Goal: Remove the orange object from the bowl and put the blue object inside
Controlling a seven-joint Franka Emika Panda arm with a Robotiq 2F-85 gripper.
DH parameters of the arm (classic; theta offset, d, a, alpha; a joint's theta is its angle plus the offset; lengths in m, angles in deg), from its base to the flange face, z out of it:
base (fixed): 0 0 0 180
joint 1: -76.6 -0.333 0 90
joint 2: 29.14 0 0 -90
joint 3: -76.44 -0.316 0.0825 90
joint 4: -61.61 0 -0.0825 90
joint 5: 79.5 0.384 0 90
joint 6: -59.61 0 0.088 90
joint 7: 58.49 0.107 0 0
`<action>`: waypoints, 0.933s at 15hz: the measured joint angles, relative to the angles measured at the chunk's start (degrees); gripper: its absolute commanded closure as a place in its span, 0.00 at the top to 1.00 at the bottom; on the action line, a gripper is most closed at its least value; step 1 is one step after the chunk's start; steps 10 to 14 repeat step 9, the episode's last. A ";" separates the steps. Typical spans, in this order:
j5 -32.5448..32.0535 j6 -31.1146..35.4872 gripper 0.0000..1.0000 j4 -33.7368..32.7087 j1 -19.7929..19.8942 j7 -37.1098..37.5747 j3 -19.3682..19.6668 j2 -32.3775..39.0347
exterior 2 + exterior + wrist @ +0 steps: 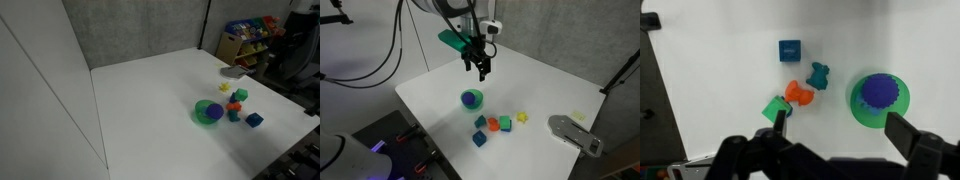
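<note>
White tabletop under a grey backdrop. Both halves of the job look done. The blue object [878, 90] sits inside the bowl [862, 115] near the table's middle. The orange object [798, 95] lies out on the bare top near it, between a green cube [773, 110] and a teal block [819, 75]. Being a ball, the blue object has no long axis. The gripper [479, 68] hangs above, toward the far edge, jaws spread and empty.

Lab: white table [440, 100], grey backdrop [130, 30]
</note>
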 measured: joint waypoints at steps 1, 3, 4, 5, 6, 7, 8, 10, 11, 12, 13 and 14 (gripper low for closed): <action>-0.07 -3.16 1.00 -0.39 0.01 0.04 0.04 -1.73; -0.07 -9.22 1.00 -1.44 0.02 0.04 0.15 -4.81; -0.07 -11.45 1.00 -1.86 0.02 0.04 0.20 -6.10; -0.10 -13.16 1.00 -2.18 0.04 0.04 0.22 -7.20; -0.21 -14.39 1.00 -2.42 0.06 0.04 0.23 -8.20; -0.40 -15.09 1.00 -2.55 0.09 0.04 0.23 -8.99; -0.57 -15.48 1.00 -2.56 0.12 0.04 0.23 -9.67; -0.59 -15.70 1.00 -2.56 0.15 0.04 0.23 -10.09; -0.59 -15.70 1.00 -2.56 0.15 0.04 0.23 -10.09; -0.59 -15.70 1.00 -2.56 0.15 0.04 0.23 -10.09; -0.59 -15.70 1.00 -2.56 0.15 0.04 0.23 -10.09; -0.59 -15.70 1.00 -2.56 0.15 0.04 0.23 -10.09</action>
